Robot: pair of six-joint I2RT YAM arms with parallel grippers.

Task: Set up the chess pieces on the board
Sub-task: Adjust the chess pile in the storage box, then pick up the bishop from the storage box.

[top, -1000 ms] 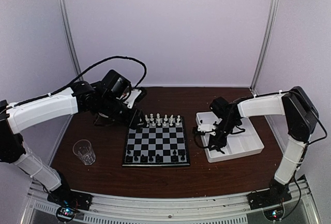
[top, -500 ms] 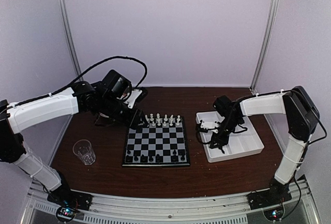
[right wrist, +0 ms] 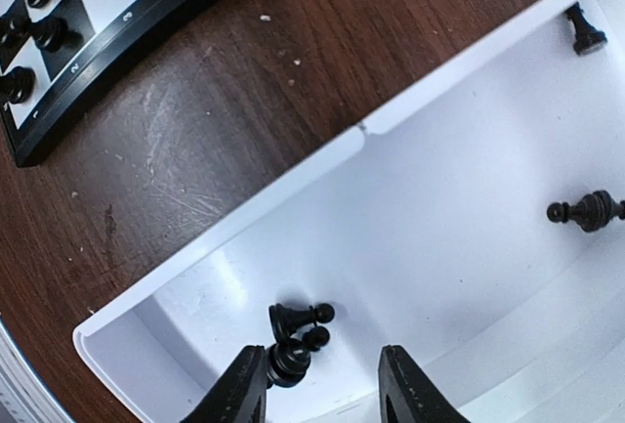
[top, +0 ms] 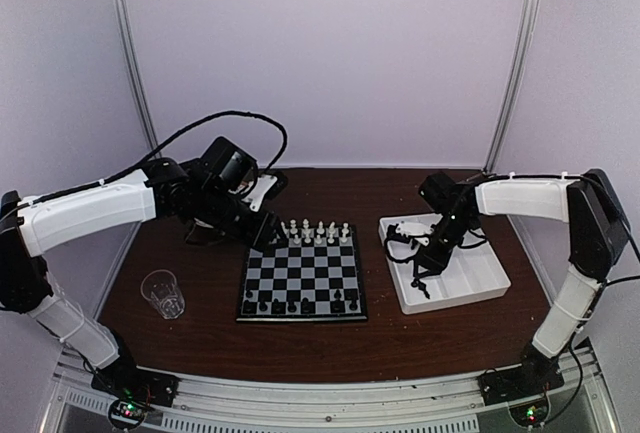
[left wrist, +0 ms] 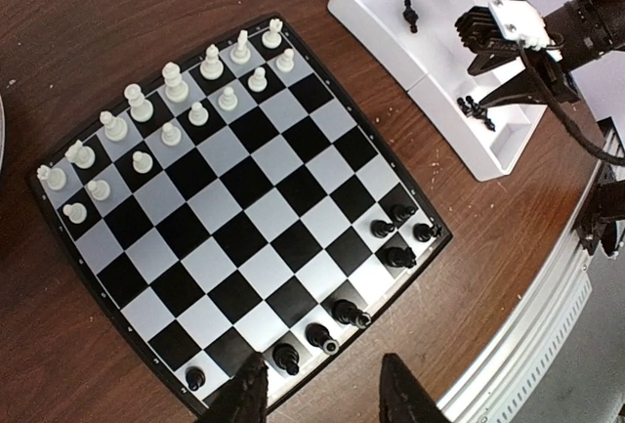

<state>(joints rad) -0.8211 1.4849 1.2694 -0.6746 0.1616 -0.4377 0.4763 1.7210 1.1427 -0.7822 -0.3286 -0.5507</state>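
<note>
The board [top: 300,275] lies at the table's middle. White chess pieces [top: 315,233] fill its two far rows, and several black ones [top: 300,304] stand along its near edge. My left gripper [top: 268,236] hovers at the board's far left corner. In the left wrist view the left gripper [left wrist: 327,394] is open and empty above the black row [left wrist: 347,314] and the board [left wrist: 244,208]. My right gripper [right wrist: 322,384] is open low inside the white tray [right wrist: 439,198]. Three black pawns [right wrist: 303,320] lie in a heap against its left finger.
The white tray [top: 470,278] stands right of the board, with two more black pieces [right wrist: 584,211] lying in it. A clear plastic cup [top: 164,293] stands left of the board. Metal rails run along the near table edge.
My right gripper has opened wider over the tray and its arm has shifted slightly right and back. The left arm has barely moved.
</note>
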